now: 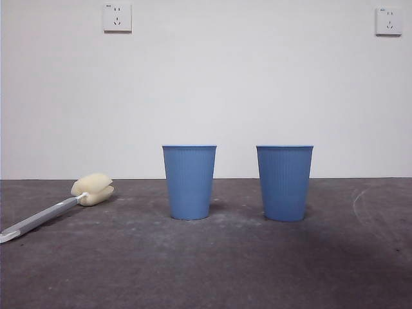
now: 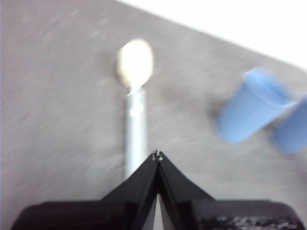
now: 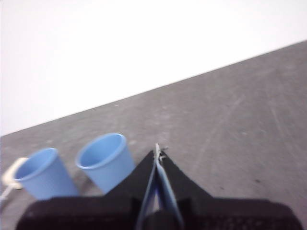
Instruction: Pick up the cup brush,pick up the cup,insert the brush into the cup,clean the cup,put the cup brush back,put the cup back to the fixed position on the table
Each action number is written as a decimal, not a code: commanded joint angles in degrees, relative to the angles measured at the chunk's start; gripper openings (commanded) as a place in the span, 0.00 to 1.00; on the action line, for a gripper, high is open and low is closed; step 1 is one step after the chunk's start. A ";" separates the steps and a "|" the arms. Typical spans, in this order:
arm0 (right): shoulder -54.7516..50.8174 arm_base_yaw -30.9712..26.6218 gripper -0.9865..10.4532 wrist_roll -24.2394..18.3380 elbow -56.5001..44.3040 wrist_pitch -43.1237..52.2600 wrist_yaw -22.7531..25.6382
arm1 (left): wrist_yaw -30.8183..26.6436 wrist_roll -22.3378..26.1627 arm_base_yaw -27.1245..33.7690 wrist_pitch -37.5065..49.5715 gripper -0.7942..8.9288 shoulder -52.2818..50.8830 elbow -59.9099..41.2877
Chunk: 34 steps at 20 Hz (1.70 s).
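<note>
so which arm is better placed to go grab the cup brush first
Left, probably. The left gripper is shut and lined up right over the cup brush handle, which lies flat on the table. The right gripper, also shut, sits nearer the two cups, with the brush beyond them.

A plain white wall (image 1: 206,90) fills the upper half of the front view, meeting the dark surface along a level line a little below the middle of the frame. Two white wall sockets are mounted high on it. One socket (image 1: 117,17) sits in the upper left of the frame, with its slots visible on its face. The other socket (image 1: 389,21) sits in the upper right corner, close to the frame's edge.
</note>
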 commanded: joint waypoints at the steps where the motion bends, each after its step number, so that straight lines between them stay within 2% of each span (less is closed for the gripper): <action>1: 3.48 0.02 0.08 -0.22 5.14 -2.84 -3.19 | 3.76 -0.33 0.11 -3.78 0.07 1.79 5.66; 4: 9.25 0.02 0.08 -6.58 13.44 -11.21 -8.68 | 6.12 3.98 0.11 -12.35 0.07 5.11 14.93; 6: 14.01 0.02 0.08 -12.59 19.89 -19.52 -11.78 | 6.10 8.37 0.11 -19.76 0.07 7.52 20.98; 12: 22.38 0.02 0.08 -21.44 30.23 -34.10 -15.65 | 6.08 16.04 0.11 -32.48 0.07 11.74 30.73; 17: 27.80 0.02 0.08 -25.31 35.93 -41.62 -18.12 | 6.08 19.26 0.07 -38.34 0.07 14.53 35.85; 22: 30.56 0.04 0.09 -25.38 38.84 -42.93 -18.12 | 6.08 19.19 -0.79 -38.84 0.08 17.05 37.11; 23: 30.75 0.04 0.12 -25.40 39.04 -42.95 -18.12 | 6.10 19.04 -0.79 -38.84 0.11 17.53 37.16; 24: 30.75 0.04 0.25 -25.35 39.12 -42.95 -18.12 | 6.08 18.95 -0.79 -38.84 0.24 18.08 37.16; 26: 30.75 0.04 0.52 -24.90 39.15 -43.01 -18.10 | 6.08 18.97 -0.79 -38.84 0.63 19.23 37.16; 27: 30.75 0.04 0.59 -24.70 39.15 -43.15 -18.10 | 6.10 18.97 -0.79 -38.84 0.68 19.93 37.16; 34: 30.97 0.04 0.59 -24.72 39.15 -43.23 -18.10 | 5.29 21.07 -1.40 -38.01 0.67 28.30 37.16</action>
